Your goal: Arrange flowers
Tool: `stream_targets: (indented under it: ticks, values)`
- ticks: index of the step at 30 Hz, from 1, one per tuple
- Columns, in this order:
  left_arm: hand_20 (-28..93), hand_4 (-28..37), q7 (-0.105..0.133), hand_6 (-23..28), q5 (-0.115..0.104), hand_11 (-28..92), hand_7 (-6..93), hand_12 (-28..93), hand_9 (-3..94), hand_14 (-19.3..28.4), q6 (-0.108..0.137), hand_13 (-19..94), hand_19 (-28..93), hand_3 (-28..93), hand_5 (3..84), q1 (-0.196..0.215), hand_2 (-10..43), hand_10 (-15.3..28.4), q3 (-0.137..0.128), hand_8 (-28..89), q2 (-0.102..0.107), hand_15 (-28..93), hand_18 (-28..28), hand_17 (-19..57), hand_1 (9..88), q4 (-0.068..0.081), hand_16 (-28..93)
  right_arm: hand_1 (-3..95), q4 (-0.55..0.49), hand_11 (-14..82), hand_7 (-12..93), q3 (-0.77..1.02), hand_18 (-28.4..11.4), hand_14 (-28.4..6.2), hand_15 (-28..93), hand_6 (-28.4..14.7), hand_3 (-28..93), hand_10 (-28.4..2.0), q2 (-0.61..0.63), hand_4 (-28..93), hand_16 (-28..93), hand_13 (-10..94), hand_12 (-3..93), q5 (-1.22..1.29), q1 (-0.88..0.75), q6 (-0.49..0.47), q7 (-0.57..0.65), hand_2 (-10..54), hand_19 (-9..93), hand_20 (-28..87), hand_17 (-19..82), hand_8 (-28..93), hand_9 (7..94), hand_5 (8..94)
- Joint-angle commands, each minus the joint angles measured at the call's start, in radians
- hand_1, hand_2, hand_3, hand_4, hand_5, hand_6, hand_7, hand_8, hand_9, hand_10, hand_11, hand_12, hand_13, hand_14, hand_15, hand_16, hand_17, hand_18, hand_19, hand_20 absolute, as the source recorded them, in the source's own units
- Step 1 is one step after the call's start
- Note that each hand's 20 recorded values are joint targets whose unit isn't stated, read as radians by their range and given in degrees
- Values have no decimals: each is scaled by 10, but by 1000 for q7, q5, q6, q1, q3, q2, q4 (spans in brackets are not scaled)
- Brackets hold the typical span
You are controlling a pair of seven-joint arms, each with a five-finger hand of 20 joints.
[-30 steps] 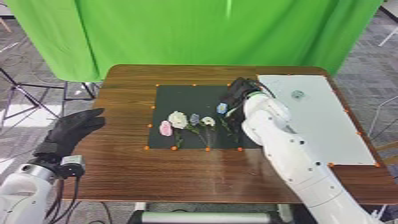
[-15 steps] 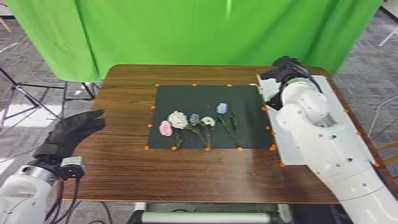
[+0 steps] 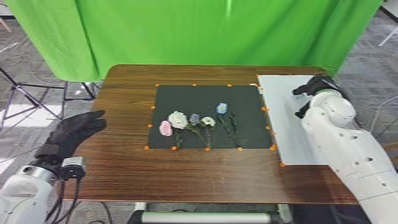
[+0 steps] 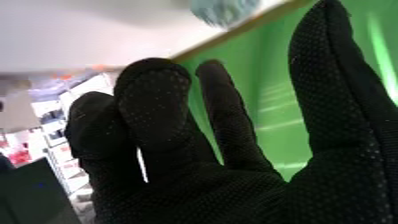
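Flowers (image 3: 178,119) show in head view; right wrist view: bluish object (image 4: 220,10), fingers (image 3: 316,86) parted, empty.

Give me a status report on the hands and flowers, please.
Left hand open by table's left edge. Right hand open over white board. Pink, white and blue flowers lying on dark mat. Possible obstacle: glassy object near right hand.

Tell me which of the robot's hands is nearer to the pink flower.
Left. The left hand is just off the table's left edge, beside the pink flower; the right hand is over the white board, across the dark mat.
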Motion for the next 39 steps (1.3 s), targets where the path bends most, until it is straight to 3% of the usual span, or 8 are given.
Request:
stream_targets:
  ticks: [1, 7, 12, 14, 19, 24, 35, 39]
  values:
    - [136, -199, -4, 21, 1, 207, 133, 119, 439, 184, -8, 342, 121, 616, 440, -13, 42, 140, 17, -77, -12, 159, 139, 7, 281, 10, 7, 365, 26, 53, 100, -18, -184, -62, 671, -40, 602, -194, -29, -172, 252, 786, 201, 20, -10, 40, -14, -95, 932, 500, 520, -39, 437, 439]
    - [135, -200, -6, 21, 1, 207, 134, 119, 438, 185, -12, 341, 117, 616, 440, -13, 45, 141, 18, -78, -19, 159, 139, 6, 282, 13, 7, 417, 57, 74, 121, -51, -172, -49, 675, -43, 623, -178, -37, -187, 246, 808, 205, 13, -18, 159, -49, -95, 932, 516, 539, -44, 498, 463]
    - [135, -201, -3, 21, 0, 208, 134, 119, 438, 184, -6, 340, 116, 615, 440, -7, 47, 141, 9, -78, -20, 159, 138, 6, 283, 9, 8, 510, 69, 163, 190, -85, -157, -25, 657, -6, 629, -136, -23, -208, 254, 871, 197, -16, -28, 307, -71, -95, 932, 553, 595, -42, 698, 594]
    - [136, -201, -5, 21, 2, 208, 134, 119, 438, 184, -3, 340, 116, 616, 440, -9, 47, 141, 9, -78, -20, 159, 139, 6, 283, 11, 8, 574, 75, 128, 208, -103, -153, -18, 653, -3, 571, -124, -18, -203, 262, 889, 276, -37, -24, 346, -83, -95, 932, 566, 610, 55, 775, 655]
    - [135, -201, -6, 20, 2, 209, 135, 119, 438, 184, -6, 340, 117, 616, 441, -8, 47, 142, 11, -78, -24, 159, 139, 5, 283, 10, 8, 641, 45, 81, 264, -114, -151, -11, 656, 6, 547, -102, -3, -198, 274, 908, 392, -41, -31, 390, -98, -95, 932, 586, 626, 78, 896, 755]
    - [135, -202, -5, 21, 1, 209, 135, 119, 439, 184, -1, 340, 117, 616, 441, -7, 48, 141, 9, -78, -24, 159, 139, 5, 283, 9, 8, 652, 3, 113, 278, -113, -148, -7, 661, 0, 554, -94, 14, -204, 280, 913, 420, -39, -32, 440, -111, -95, 932, 592, 636, 71, 914, 782]
    - [135, -202, -4, 21, 3, 210, 134, 119, 439, 185, -5, 340, 118, 618, 441, -7, 48, 141, 10, -78, -23, 160, 139, 5, 282, 10, 7, 653, -34, 117, 275, -115, -145, -6, 654, -11, 558, -96, 21, -200, 289, 917, 432, -32, -28, 468, -124, -95, 932, 589, 642, 81, 923, 795]
    - [135, -202, -9, 22, 4, 209, 133, 118, 439, 185, -6, 339, 118, 618, 442, -10, 48, 141, 11, -77, -22, 161, 139, 5, 282, 11, 7, 627, -70, 109, 284, -72, -143, -6, 649, -7, 554, -105, 20, -177, 296, 909, 429, -4, -37, 262, -108, -95, 932, 582, 631, 98, 900, 776]
